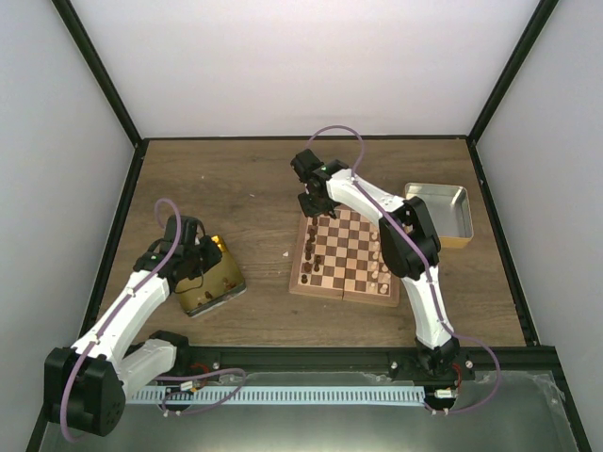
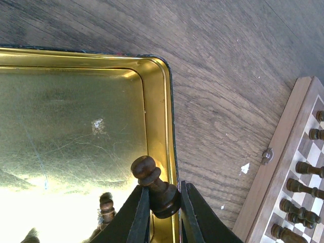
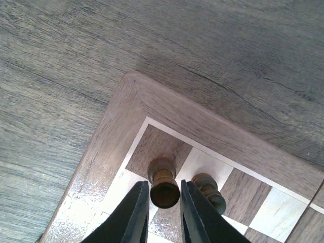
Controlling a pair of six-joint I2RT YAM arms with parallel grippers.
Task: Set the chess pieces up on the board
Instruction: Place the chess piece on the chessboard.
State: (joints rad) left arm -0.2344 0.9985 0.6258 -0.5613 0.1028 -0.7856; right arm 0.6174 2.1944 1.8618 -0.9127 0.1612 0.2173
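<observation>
The left claw (image 2: pixel 162 205) is clamped on a dark pawn (image 2: pixel 154 186), held over the rim of the gold tin (image 2: pixel 170 101), where other dark chessmen (image 2: pixel 107 207) lie. The right claw (image 3: pixel 163 188) hangs over the corner of the board (image 3: pixel 212 130) on the tabletop (image 3: pixel 76 76). Its jaws sit closely either side of a dark piece (image 3: pixel 161 172) on the corner square, beside a second dark piece (image 3: pixel 207 186). It is unclear whether they pinch it.

Bright even overhead light, soft shadows, blown-out glare inside gold tin (image 2: pixel 76 131)
</observation>
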